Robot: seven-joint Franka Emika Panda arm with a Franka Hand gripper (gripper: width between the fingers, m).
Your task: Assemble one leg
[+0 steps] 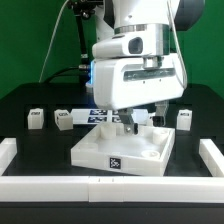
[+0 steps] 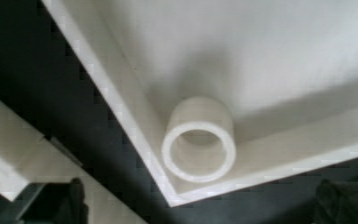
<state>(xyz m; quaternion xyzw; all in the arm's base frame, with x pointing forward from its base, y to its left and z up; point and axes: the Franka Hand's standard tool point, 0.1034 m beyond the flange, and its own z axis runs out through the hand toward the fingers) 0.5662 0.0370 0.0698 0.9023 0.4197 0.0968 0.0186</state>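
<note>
White legs (image 1: 64, 119) & tabletop (image 1: 100, 150) w/ b&w tags (image 1: 116, 161)

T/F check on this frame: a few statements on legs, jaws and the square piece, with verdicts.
1. Two legs lie on the table at the exterior view's left. True.
2. The jaws are shut on a leg. False: the gripper is open, jaws wide apart.
3. An empty socket stands in a corner of the square piece. True.
4. No leg lies at the exterior view's right. False: one lies there.
</note>
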